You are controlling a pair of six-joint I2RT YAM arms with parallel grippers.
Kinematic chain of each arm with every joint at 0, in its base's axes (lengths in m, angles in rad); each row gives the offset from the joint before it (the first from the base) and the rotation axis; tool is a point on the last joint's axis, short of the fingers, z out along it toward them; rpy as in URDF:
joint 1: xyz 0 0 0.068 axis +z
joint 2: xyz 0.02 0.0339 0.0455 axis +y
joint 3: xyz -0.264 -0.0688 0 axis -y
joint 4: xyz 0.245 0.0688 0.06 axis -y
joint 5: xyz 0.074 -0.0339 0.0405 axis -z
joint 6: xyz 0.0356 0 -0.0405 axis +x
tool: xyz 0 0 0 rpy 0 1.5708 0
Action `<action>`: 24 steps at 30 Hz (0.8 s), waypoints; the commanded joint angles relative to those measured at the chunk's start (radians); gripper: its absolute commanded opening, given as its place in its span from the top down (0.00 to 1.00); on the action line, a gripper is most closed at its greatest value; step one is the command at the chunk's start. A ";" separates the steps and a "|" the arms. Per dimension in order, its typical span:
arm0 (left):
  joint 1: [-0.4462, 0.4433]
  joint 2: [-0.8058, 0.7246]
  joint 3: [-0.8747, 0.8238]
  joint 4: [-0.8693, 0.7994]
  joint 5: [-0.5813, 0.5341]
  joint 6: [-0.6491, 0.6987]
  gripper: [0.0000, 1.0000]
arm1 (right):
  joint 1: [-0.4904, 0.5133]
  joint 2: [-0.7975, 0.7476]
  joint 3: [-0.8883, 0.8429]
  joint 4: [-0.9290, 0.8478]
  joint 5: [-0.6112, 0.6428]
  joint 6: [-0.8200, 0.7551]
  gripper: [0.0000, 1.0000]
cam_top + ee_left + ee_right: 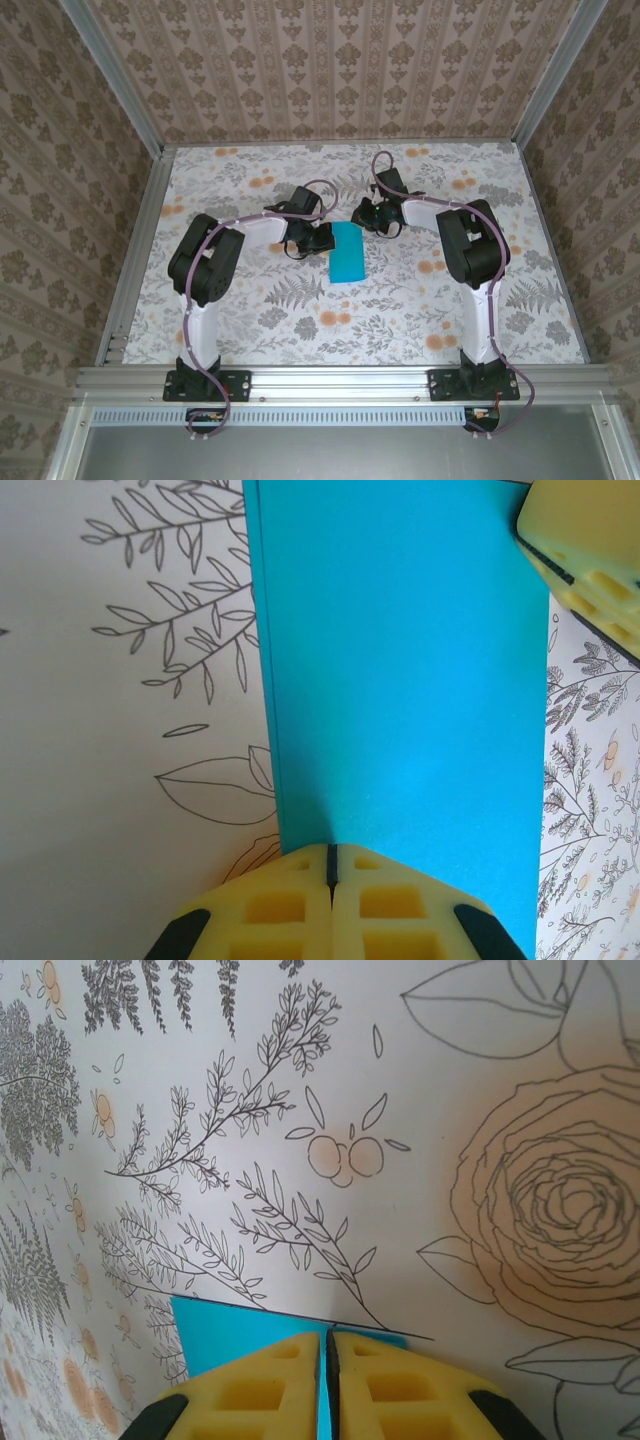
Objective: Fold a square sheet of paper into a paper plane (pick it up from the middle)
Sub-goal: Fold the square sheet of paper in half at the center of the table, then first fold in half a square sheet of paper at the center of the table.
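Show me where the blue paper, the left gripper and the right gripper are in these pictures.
blue paper (347, 252): top external view, middle of its flat face.
left gripper (332, 865): left wrist view, seam where its yellow fingertips meet.
right gripper (328, 1340): right wrist view, narrow gap between its yellow fingertips.

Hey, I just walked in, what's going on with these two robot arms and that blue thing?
The two arms are working on a teal-blue sheet of paper, which lies on the flowered table as a narrow rectangle, apparently folded in half. The left gripper is shut at one edge, and the right gripper is slightly open at a corner across from it. It's no plane yet.
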 commanded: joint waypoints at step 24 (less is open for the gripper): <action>-0.015 -0.122 -0.173 -0.094 -0.084 -0.036 0.98 | 0.095 -0.288 -0.358 0.033 -0.121 -0.047 0.81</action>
